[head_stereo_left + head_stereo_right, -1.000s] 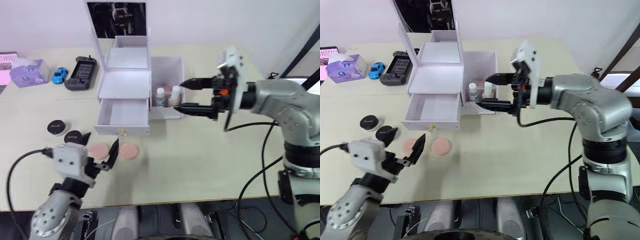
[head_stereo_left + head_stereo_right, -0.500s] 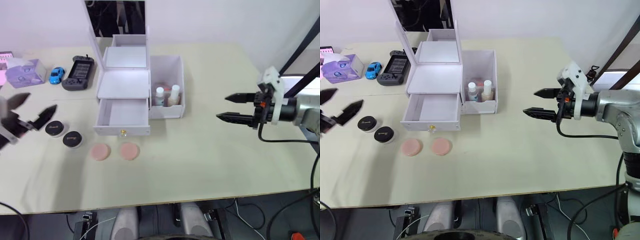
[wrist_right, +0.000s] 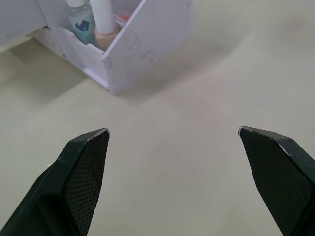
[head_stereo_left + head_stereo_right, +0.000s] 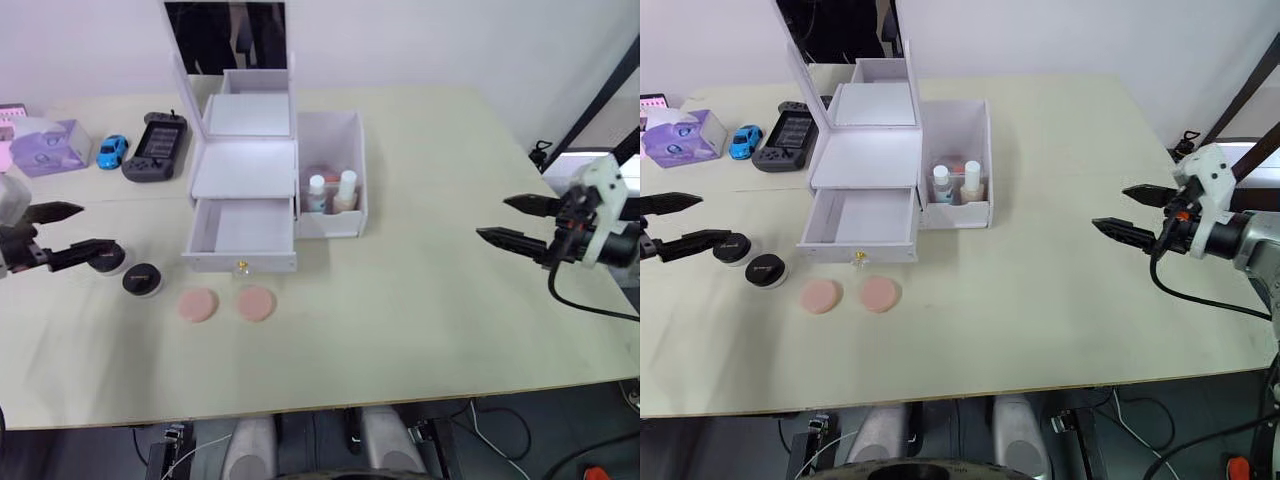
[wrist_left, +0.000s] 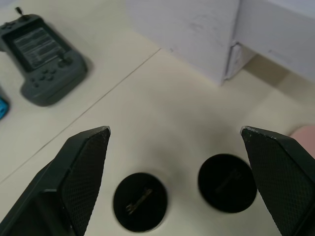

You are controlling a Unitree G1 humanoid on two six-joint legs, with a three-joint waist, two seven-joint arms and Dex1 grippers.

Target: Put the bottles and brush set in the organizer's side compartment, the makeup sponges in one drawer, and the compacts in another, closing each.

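**Bottles in side bin, drawer open, both grippers spread and empty**

White plastic organizer with upright mirror [image 4: 247, 150] stands mid-table toward the far side. Its lidless white square side compartment [image 4: 333, 175] on the right holds the clear bluish bottle with white cap [image 4: 318, 194] and the slimmer beige bottle with white cap [image 4: 346, 190], upright side by side; something orange-red sits behind them, too hidden to tell. Lower drawer [image 4: 242, 235] is pulled out toward the near side. Two flat round pale pink makeup sponges [image 4: 227, 304] lie on the beige table [image 4: 420, 300] just near of that drawer, side by side, apart. Two round black compacts [image 5: 184, 189] lie to the left of the sponges.

Left gripper [image 4: 65, 233] at the left edge, fingers spread wide, holding nothing, just beside the leftmost compact. Right gripper [image 4: 515, 222] well right of the organizer, fingers spread, holding nothing.

Far left: grey handheld game console [image 4: 157, 146], small blue toy car [image 4: 111, 151], pale purple box [image 4: 47, 146].
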